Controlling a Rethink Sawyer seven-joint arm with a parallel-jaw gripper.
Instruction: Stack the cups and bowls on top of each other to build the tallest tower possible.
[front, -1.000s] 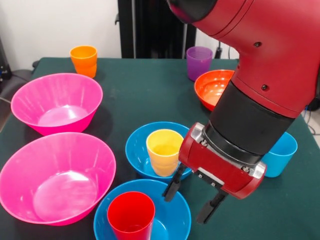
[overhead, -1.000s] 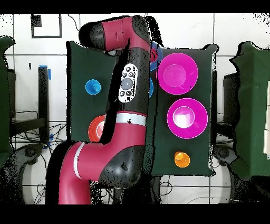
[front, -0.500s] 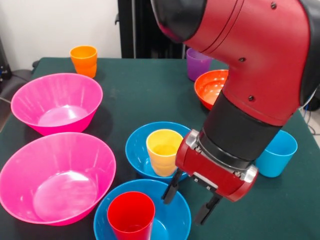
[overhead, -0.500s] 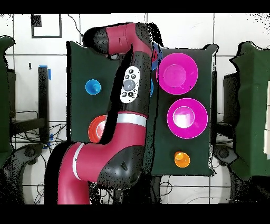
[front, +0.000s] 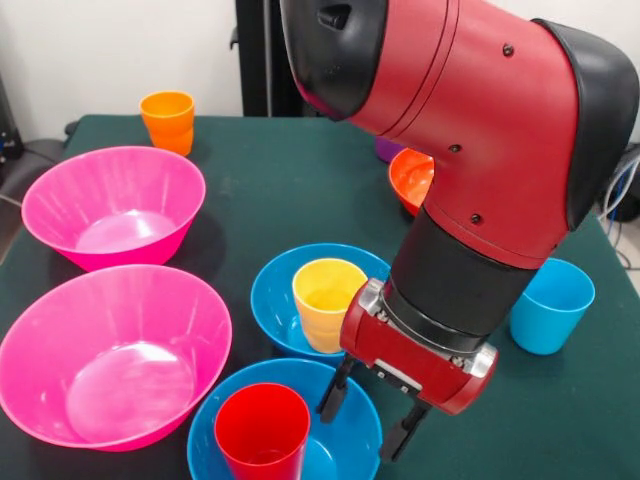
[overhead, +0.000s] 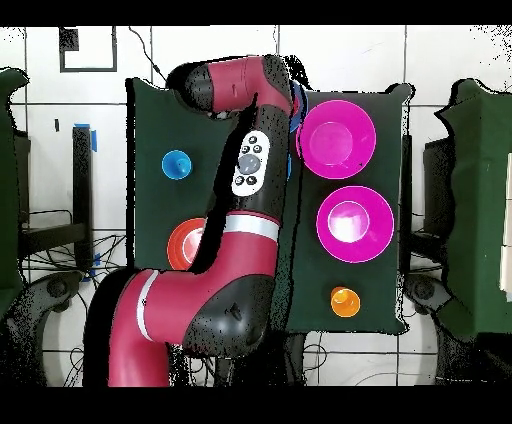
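Arm is shifting toward the near blue bowl (front: 340, 440), its gripper (front: 366, 422) spread and empty over the rim.
Red cup (front: 262, 432) is standing inside it; light, slick plastic, best pinched across a wall. Beyond, yellow cup (front: 328, 303) is sitting in the second blue bowl (front: 275, 300).

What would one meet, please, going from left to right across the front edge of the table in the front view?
Large pink bowl → red cup standing in the near blue bowl → open gripper over that bowl's right side → light blue cup, set a little farther back.
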